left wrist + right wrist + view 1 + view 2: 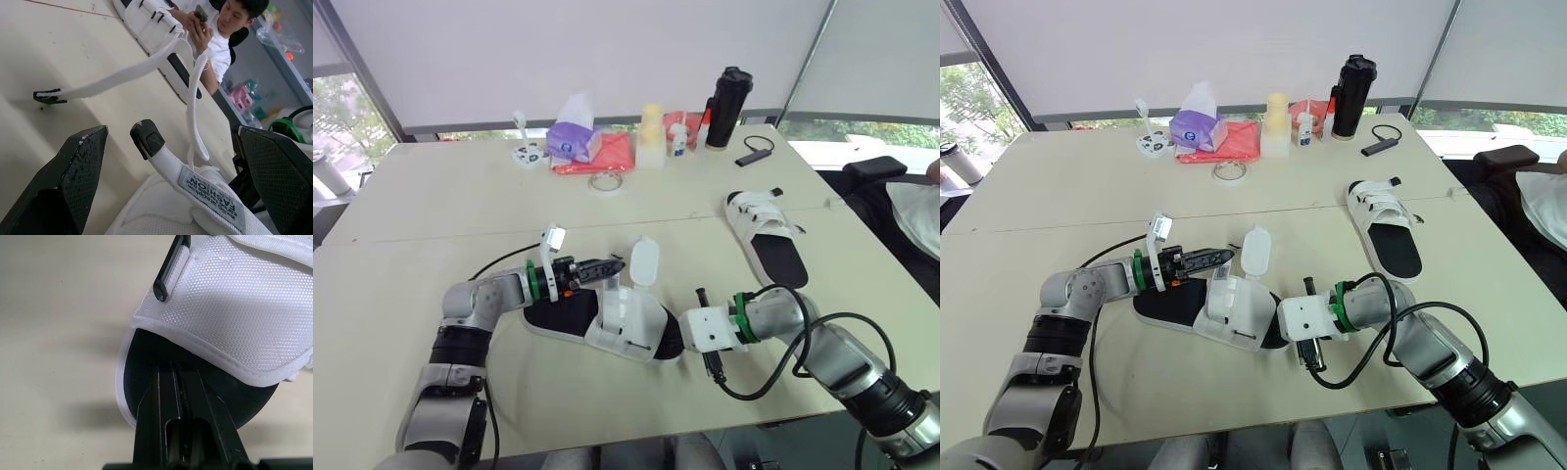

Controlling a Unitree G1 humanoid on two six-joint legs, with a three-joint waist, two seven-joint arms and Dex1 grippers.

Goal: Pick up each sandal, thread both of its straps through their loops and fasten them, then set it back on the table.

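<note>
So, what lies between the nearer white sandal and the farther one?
Nothing: in the left eye view, only bare beige tabletop separates the nearer white fabric black-soled sandal from the farther matching sandal.

A small grey label [211,197] sewn on the white strap [168,164] of the near sandal [146,220] is showing the word FASHION, with finer print beside it being unreadable.

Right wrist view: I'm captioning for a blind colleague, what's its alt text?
The right gripper, black fingers pressed together, points into the open end of a sandal, over its black insole below the white mesh upper. The sandal lies on a pale table.
</note>
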